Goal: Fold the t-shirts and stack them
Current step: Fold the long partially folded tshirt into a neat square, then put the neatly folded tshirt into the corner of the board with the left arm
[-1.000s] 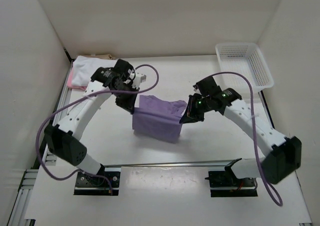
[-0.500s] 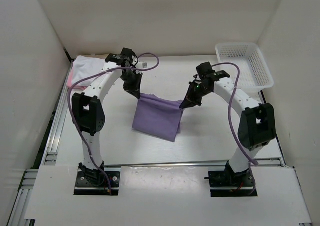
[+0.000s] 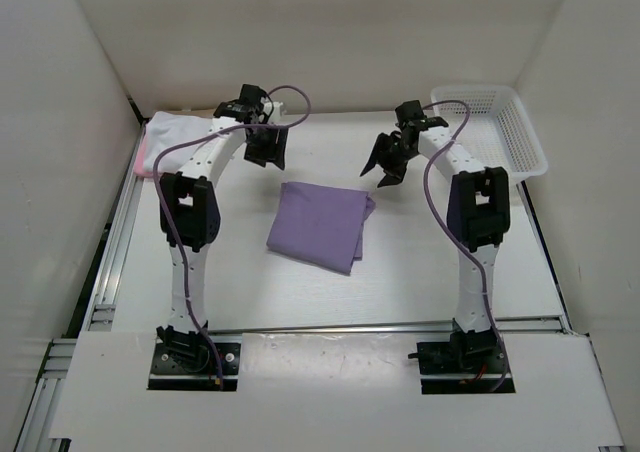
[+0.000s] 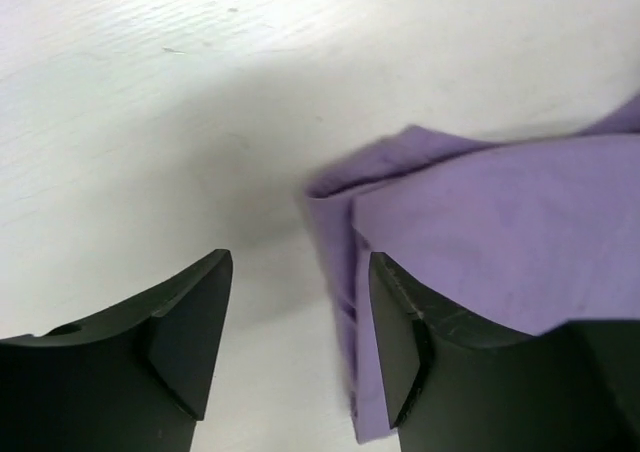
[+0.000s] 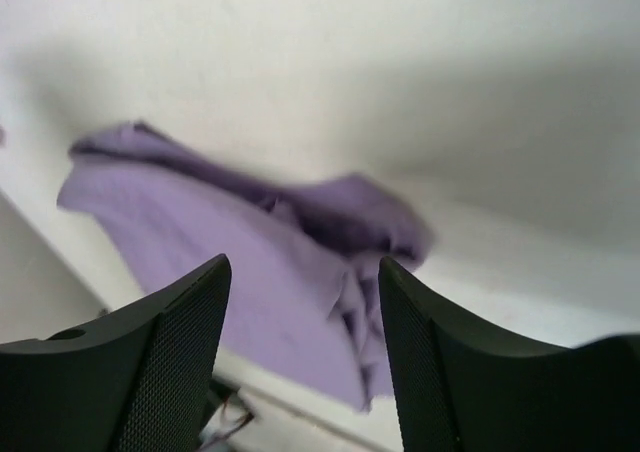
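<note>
Here, the lavender t-shirt (image 3: 318, 224) lies folded into a soft, roughly square pad at the middle of the white table (image 3: 430, 262), its far right corner rumpled into layered creases. Above its far edge, the left gripper (image 3: 268, 152) and the right gripper (image 3: 385, 165) hover with dark curved fingers spread, holding nothing. A white t-shirt (image 3: 178, 129), with the edge of a pink t-shirt (image 3: 143, 158) showing beside it, sits at the far left corner.
</note>
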Action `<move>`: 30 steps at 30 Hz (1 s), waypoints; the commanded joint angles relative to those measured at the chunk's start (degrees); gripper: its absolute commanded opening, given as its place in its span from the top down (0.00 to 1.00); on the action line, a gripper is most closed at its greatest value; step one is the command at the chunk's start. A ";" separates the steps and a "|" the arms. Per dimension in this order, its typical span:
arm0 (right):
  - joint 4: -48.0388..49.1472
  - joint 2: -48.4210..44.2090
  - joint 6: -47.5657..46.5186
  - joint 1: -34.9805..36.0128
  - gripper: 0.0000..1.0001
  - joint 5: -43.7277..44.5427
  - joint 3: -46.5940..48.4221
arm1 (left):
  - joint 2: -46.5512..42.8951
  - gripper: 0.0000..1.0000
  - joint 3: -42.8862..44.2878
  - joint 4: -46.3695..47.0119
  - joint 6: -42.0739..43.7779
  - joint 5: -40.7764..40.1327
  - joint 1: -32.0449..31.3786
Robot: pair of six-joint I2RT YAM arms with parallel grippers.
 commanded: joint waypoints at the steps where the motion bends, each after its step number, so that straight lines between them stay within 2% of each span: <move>1: -1.30 -3.52 -5.72 0.39 0.36 6.20 3.56 | -3.98 0.32 -0.73 2.69 0.21 -0.67 1.97; 5: 3.52 -12.14 -5.20 1.89 0.38 8.24 -12.87 | -9.69 0.32 -14.86 7.60 0.21 1.46 0.57; 7: 5.10 -13.82 -5.20 2.60 0.36 7.62 -17.88 | -9.70 0.30 -17.09 8.22 0.21 1.98 -0.05; 9: 5.90 -14.44 -4.58 4.35 0.29 6.75 -19.66 | -9.00 0.29 -19.03 8.23 0.21 1.99 -0.58; 10: 6.77 -13.49 -4.06 4.35 0.28 5.96 -20.27 | -9.00 0.22 -19.64 8.23 0.21 3.29 -1.10; 13: 6.78 -9.44 -3.53 5.76 0.29 4.72 -18.27 | -7.95 0.17 -21.67 8.23 0.21 3.92 -1.10; 15: 6.78 -6.03 -1.78 6.29 0.35 7.08 -16.42 | -7.33 0.15 -22.20 8.23 0.21 3.22 -1.10; 16: 6.78 -4.79 -1.77 6.29 0.46 7.88 -15.28 | -6.80 0.15 -22.20 8.75 0.21 3.22 -1.10; 18: 6.17 -1.02 -1.16 6.29 0.56 8.50 -10.72 | -6.19 0.15 -21.50 8.76 0.21 3.22 -0.58; 19: 6.17 0.22 -1.15 6.29 0.68 9.02 -9.05 | -5.31 0.14 -20.62 8.76 0.21 3.22 -0.58; 22: 5.55 3.92 -0.54 6.29 0.87 9.03 -3.33 | -3.73 0.14 -18.69 8.76 0.21 4.97 0.65; 24: 5.55 5.32 0.08 6.29 0.92 7.98 -0.60 | -2.93 0.14 -18.68 8.76 0.21 7.34 1.79; 30: 5.55 4.20 2.09 6.29 0.89 7.97 -1.47 | -0.82 0.14 -21.75 8.76 0.21 17.86 2.32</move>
